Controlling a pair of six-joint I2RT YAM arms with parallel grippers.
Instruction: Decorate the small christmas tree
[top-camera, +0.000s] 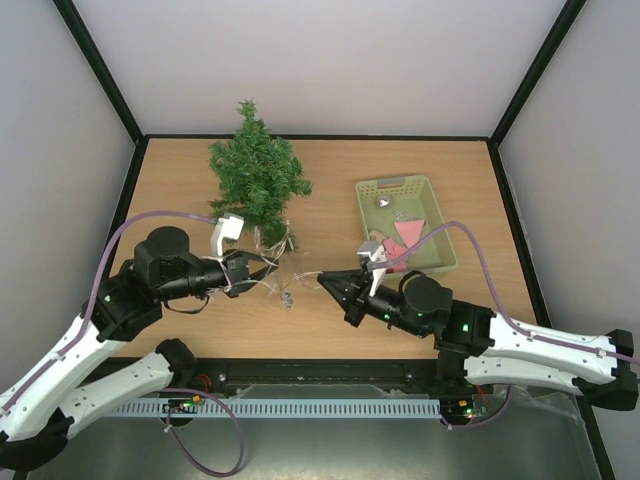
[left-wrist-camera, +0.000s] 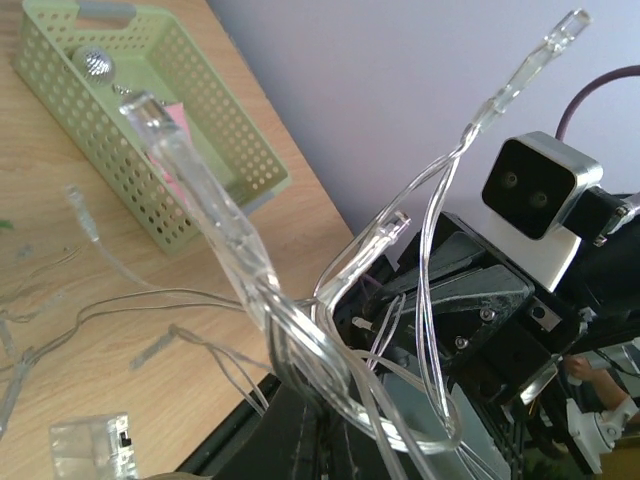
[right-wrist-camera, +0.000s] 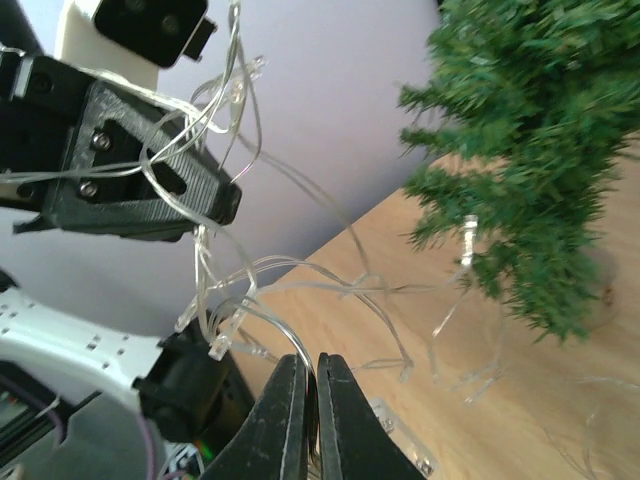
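1. Your left hand (top-camera: 243, 268) is clamped on a bunched clear light string (left-wrist-camera: 300, 350). Your right hand (right-wrist-camera: 312, 372) has its fingers together, with a strand seemingly pinched at the tips.
2. The small christmas tree (top-camera: 258, 178) stands upright on the worktop (top-camera: 330, 170), just beyond the left hand. The basket (top-camera: 444, 225) sits beyond the right hand.
3. Likely step: spreading the string between both hands. Draw them apart slowly, keep loops off the left hand's body, then lift over the treetop.
4. Unclear: which strand each hand truly grips, since the loops are tangled and transparent. The battery box (left-wrist-camera: 90, 443) is cut off at the frame edge.
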